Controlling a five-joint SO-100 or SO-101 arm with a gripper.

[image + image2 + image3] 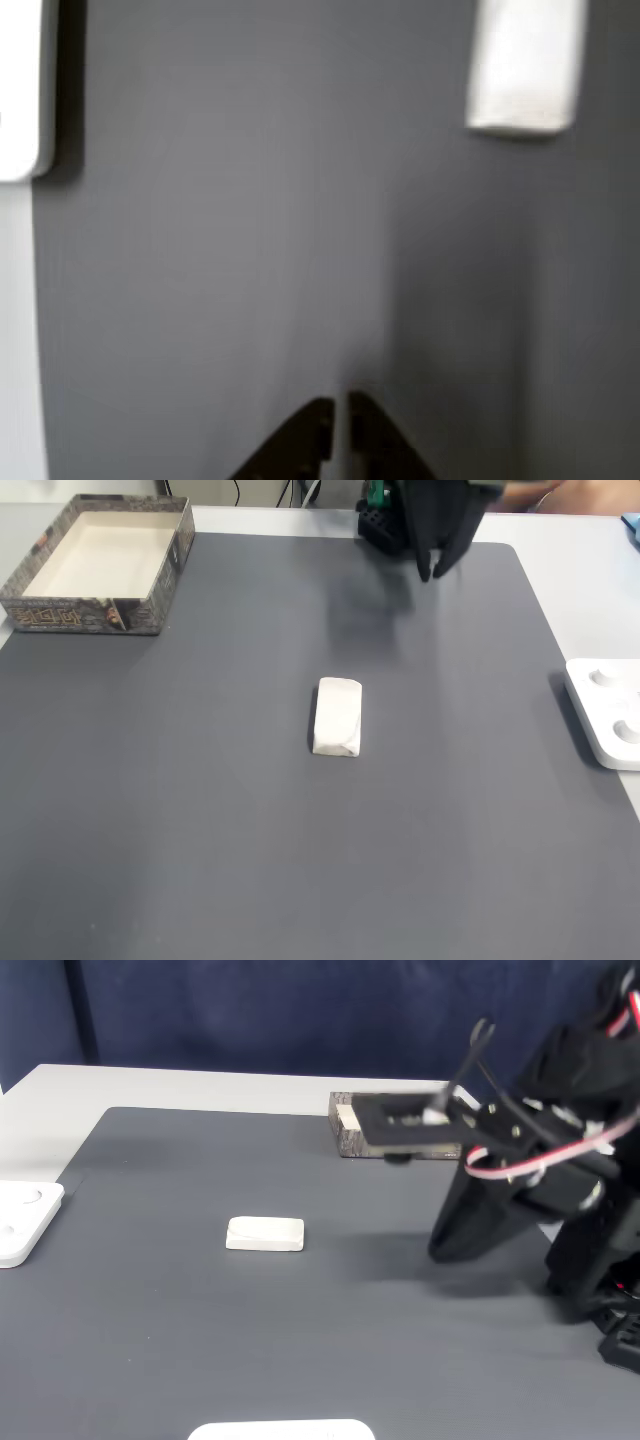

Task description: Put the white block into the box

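The white block (337, 716) lies flat in the middle of the dark grey mat, lengthwise toward the arm. In a fixed view the block (265, 1234) sits left of the arm; in the other view the block (525, 70) is at the top right. The box (80, 615) with pale inner walls and a speckled rim stands at the mat's far left corner, and the arm partly hides the box (345, 1140) in a fixed view. My gripper (432, 572) hangs above the mat's far edge, well away from the block. The gripper (340, 402) tips are nearly together, holding nothing. The gripper (440, 1250) points down at the mat.
A white panel with round knobs (610, 712) lies at the mat's right edge, also seen as the white panel (20, 1220) and the white panel (20, 90). Another flat white object (280, 1430) sits at the near edge. A person's arm (560, 495) is at the back.
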